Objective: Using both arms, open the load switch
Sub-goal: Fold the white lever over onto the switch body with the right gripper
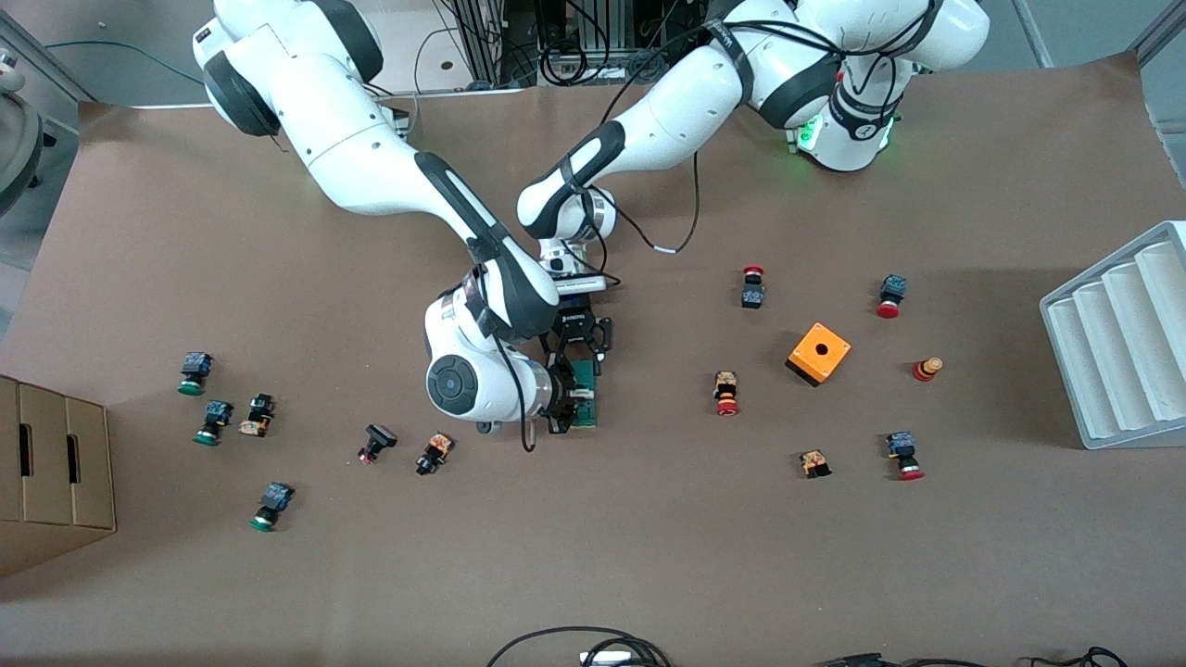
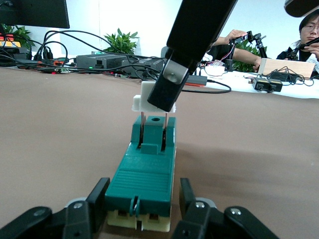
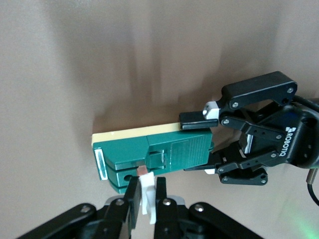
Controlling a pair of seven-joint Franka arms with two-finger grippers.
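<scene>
The load switch (image 1: 586, 414) is a slim dark-green block with a cream underside, lying on the brown table. My right gripper (image 1: 567, 398) is shut on its small white tab (image 3: 148, 199). In the left wrist view the tab (image 2: 142, 97) stands raised off the switch (image 2: 144, 172) on two thin pins. My left gripper (image 1: 579, 347) straddles the switch's end away from the tab. Its fingers (image 2: 99, 191) flank both sides, and a narrow gap shows at one of them. In the right wrist view the left gripper (image 3: 195, 144) brackets the switch (image 3: 149, 152).
An orange cube box (image 1: 818, 353) sits toward the left arm's end, with several push buttons (image 1: 726, 393) around it. More buttons (image 1: 433, 453) lie toward the right arm's end. A white ribbed rack (image 1: 1121, 343) and a cardboard box (image 1: 51, 463) stand at the table's two ends.
</scene>
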